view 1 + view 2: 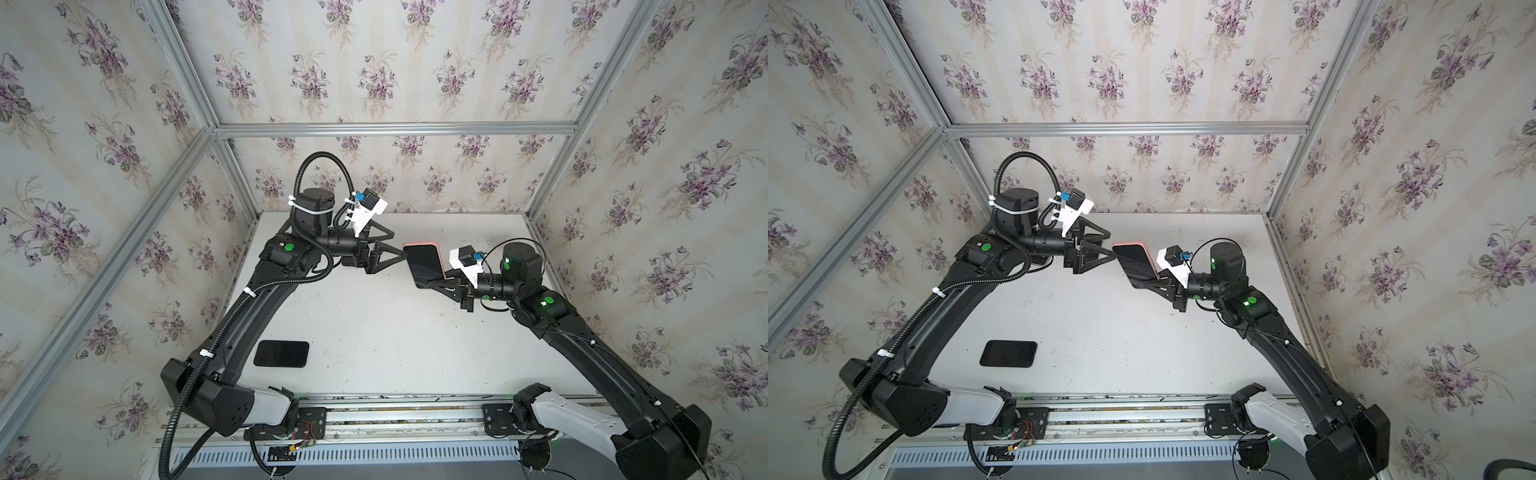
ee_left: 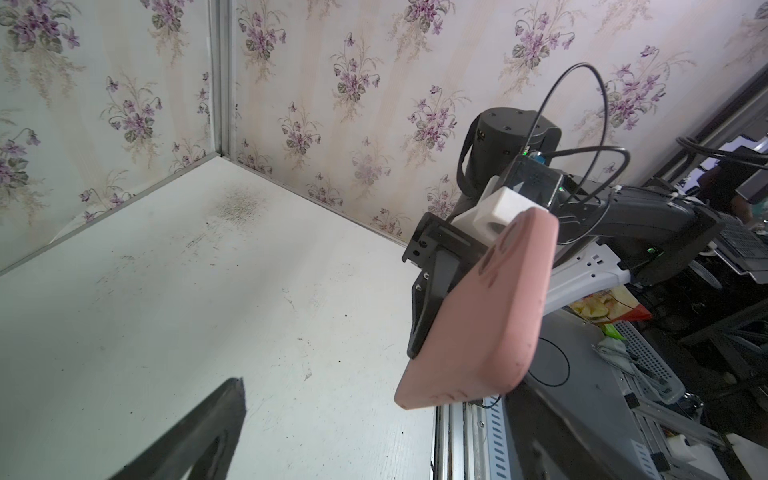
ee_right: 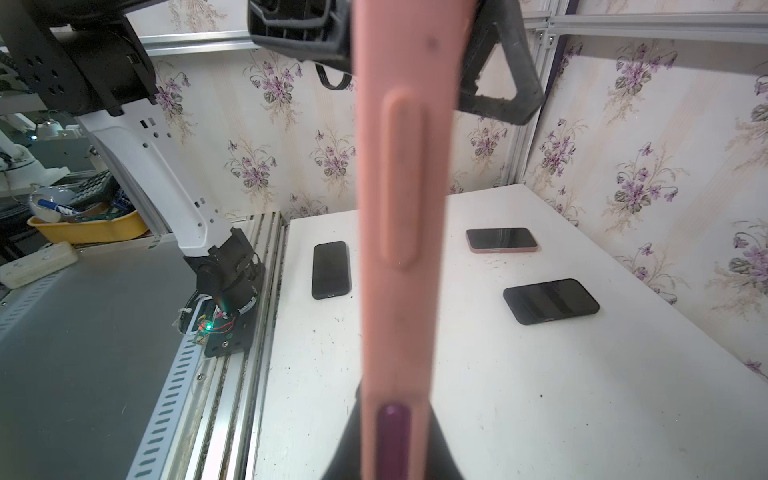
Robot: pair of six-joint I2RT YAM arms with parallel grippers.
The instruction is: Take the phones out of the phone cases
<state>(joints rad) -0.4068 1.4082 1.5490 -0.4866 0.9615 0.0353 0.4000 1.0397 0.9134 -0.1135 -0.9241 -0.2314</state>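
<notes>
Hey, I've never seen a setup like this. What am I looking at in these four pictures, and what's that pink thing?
The machine is a two-armed robot at a white table, and each arm ends in a two-fingered gripper. Two pictures look down from a pair of cameras set side by side overhead. The other two come from a camera on each arm's wrist. The right gripper is shut on a phone in a pink case and holds it up off the table. The left gripper is open, close to the phone's upper end. Lying flat on the table are a black phone and, seen in the right wrist view, another black phone and a pink-cased phone.
</notes>
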